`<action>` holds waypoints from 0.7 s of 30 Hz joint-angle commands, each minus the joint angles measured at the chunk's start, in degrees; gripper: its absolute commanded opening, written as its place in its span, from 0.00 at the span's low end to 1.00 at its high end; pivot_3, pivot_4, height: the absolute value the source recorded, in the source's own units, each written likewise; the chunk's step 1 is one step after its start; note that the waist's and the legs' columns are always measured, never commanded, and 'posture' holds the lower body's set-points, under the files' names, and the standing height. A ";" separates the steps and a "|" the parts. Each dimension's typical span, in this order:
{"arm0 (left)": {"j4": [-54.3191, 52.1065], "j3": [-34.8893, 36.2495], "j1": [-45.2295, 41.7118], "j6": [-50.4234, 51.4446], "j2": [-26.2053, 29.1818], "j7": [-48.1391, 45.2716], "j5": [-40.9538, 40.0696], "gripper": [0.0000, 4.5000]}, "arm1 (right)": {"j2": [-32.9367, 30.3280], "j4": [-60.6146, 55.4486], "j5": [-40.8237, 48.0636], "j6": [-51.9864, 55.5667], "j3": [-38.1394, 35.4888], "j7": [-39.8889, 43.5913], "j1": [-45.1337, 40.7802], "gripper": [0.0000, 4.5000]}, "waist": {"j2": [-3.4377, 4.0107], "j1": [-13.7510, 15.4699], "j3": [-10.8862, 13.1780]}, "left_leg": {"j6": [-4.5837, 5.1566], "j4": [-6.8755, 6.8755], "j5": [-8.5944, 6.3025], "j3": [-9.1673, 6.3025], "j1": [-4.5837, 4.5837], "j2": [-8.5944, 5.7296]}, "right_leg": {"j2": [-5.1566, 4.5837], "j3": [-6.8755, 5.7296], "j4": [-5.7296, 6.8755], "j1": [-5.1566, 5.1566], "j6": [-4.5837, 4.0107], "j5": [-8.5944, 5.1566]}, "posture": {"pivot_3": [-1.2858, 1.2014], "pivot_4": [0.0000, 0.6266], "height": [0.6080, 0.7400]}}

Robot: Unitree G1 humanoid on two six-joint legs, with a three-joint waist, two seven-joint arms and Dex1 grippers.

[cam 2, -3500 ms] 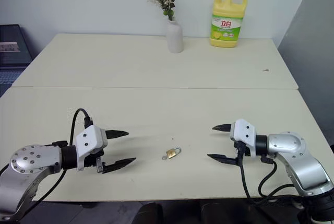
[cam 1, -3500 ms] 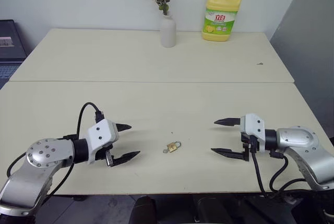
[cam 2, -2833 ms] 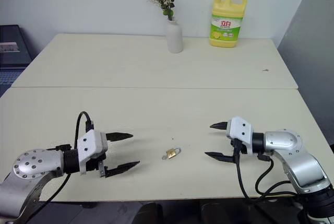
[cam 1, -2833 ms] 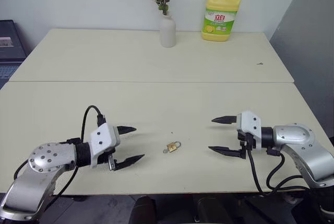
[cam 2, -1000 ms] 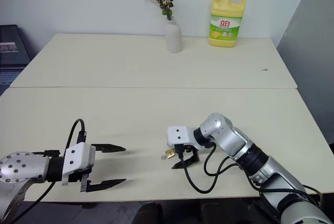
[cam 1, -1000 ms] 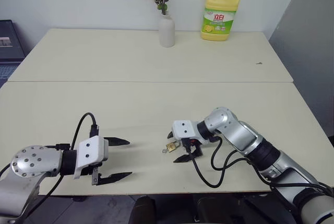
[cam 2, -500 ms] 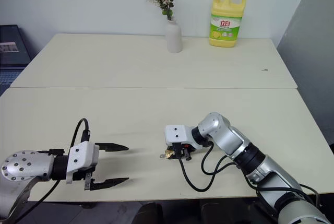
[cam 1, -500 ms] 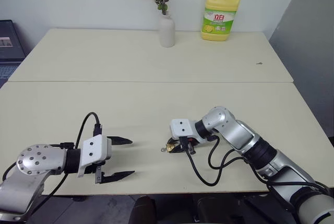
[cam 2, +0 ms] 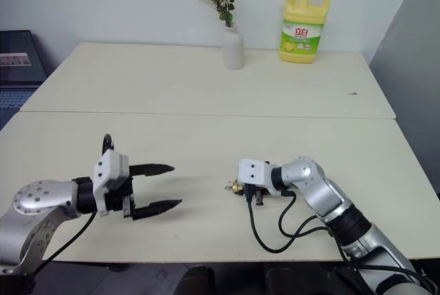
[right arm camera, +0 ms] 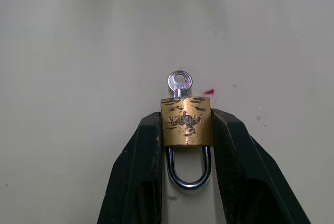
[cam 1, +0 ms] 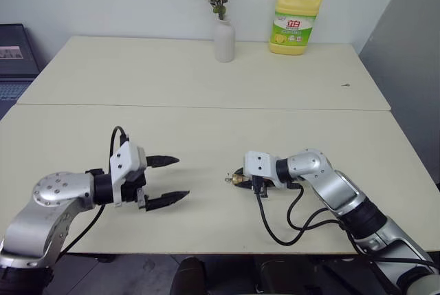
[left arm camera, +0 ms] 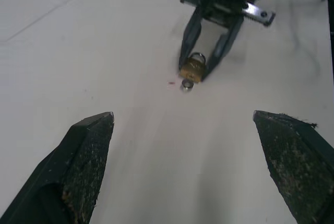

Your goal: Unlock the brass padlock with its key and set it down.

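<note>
Writing first: stamped letters run across the brass padlock (right arm camera: pixel 186 121) body in the right wrist view, too worn to read. At top right of the head views, the yellow detergent bottle (cam 1: pixel 295 11) carries a green and white label with two red characters I cannot make out. A small red mark sits on the table (cam 1: pixel 206 75) just beside the key head.

Left of frame: left gripper (cam 1: pixel 167 181) hangs above the table, fingers spread wide, holding nothing. It stands higher and nearer the centre than a second ago.

Centre: right gripper (right arm camera: pixel 186 130) is clamped on the padlock, one black finger on each side of the brass body, silver shackle lying back between the fingers. The key (right arm camera: pixel 179 83) sticks out of the lock's far end, round head forward. A second ago these fingers were spread around the lock; now they pinch it, and lock and gripper sit slightly further right.

Top centre: white vase (cam 1: pixel 223 39) with dried flowers, unchanged.
</note>
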 commanded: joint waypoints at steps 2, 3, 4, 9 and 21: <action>0.03 -1.63 -4.27 1.37 -0.40 0.35 -0.65 1.00 | -1.67 -7.41 -3.20 0.26 -3.85 -6.02 2.44 0.21 | 0.00 -0.03 0.00 | 0.00 0.00 0.00 0.00 -0.01 0.00 | 0.00 0.00 0.00 -0.01 -0.02 0.01 | 0.52 0.24 1.00; 0.68 -2.37 -5.69 1.61 -0.53 0.36 -0.32 1.00 | -2.44 -8.74 -4.99 -0.70 -4.40 -7.85 2.83 0.21 | 0.01 -0.02 0.00 | 0.00 -0.01 0.00 0.00 -0.01 -0.01 | 0.00 0.01 -0.01 -0.01 -0.02 0.01 | 0.52 0.24 1.00; 1.58 -3.00 -7.25 1.97 -0.82 0.66 -0.09 1.00 | -2.97 -9.66 -6.82 -2.15 -4.91 -9.89 3.02 0.21 | 0.00 -0.02 0.00 | 0.00 0.00 0.00 0.00 -0.03 -0.01 | 0.00 0.01 -0.01 -0.02 -0.02 0.01 | 0.52 0.24 1.00; 6.08 -5.49 -15.11 3.43 -3.12 1.70 0.20 1.00 | -4.93 -13.39 -15.58 -5.44 -7.81 -19.64 3.48 0.21 | 0.00 -0.01 0.00 | 0.00 0.00 0.00 -0.02 -0.03 -0.02 | 0.02 0.01 0.00 -0.02 0.00 0.00 | 0.52 0.24 1.00; 7.39 -7.64 -20.63 4.45 -4.48 0.98 0.78 1.00 | -8.26 -12.00 -27.36 -28.21 -13.78 -38.12 1.68 0.21 | -0.01 -0.10 -0.01 | -0.01 -0.02 0.00 0.03 -0.08 -0.04 | 0.01 0.05 -0.04 -0.04 -0.25 0.11 | 0.52 0.24 1.00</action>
